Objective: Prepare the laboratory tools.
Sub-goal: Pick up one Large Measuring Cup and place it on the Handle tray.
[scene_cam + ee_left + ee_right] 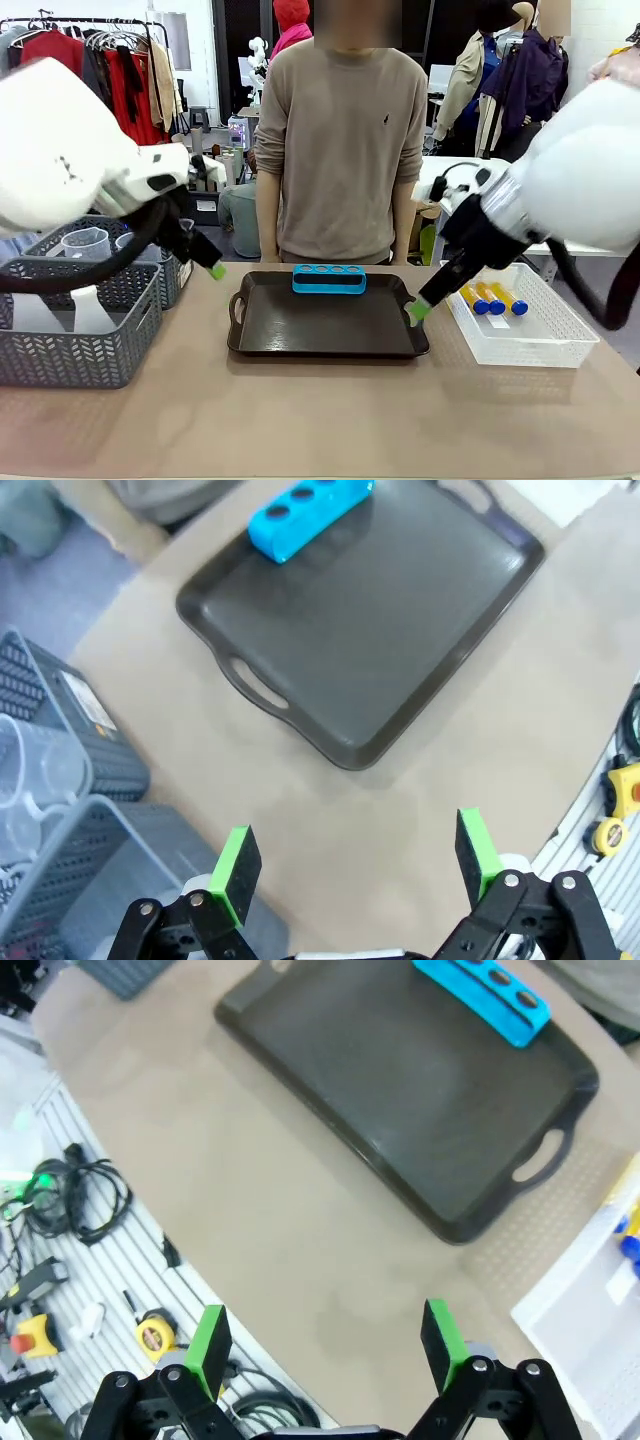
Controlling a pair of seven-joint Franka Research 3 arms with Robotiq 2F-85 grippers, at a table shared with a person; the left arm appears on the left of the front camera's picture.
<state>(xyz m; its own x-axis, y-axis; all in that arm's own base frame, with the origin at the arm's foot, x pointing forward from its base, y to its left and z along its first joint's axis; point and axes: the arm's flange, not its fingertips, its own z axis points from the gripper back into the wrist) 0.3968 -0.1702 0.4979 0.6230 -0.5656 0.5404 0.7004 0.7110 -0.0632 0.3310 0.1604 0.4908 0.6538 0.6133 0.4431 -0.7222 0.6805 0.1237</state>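
Blue four-hole rack (329, 279) stands on the black handled tray (320, 325) against the tray's far rim, holes up and all empty. The tray sits mid-worktop, closer to the far edge of the table (320, 425), with nothing else on it. Three orange blue-capped tubes (492, 298) lie side by side in a white mesh basket (525, 355) at the right edge of the worktop, just beside the tray. Two grey baskets are at the left edge. The near grey basket (70, 350) holds a white conical flask (90, 310), with another white item next to it, can't tell what. The far grey basket (165, 275) holds a clear measuring beaker (85, 242) and a second clear container beside it. Left gripper (355, 865) has its jaws spread wide with nothing between the green pads. It hangs above bare worktop between the grey baskets and the tray's left handle, touching nothing. Right gripper (325, 1345) is also spread wide and empty. It hangs above bare worktop off the tray's near right corner, between the tray and the white basket, clear of both. A person (340, 150) in a beige sweater stands at the far edge behind the tray, arms down at the sides.
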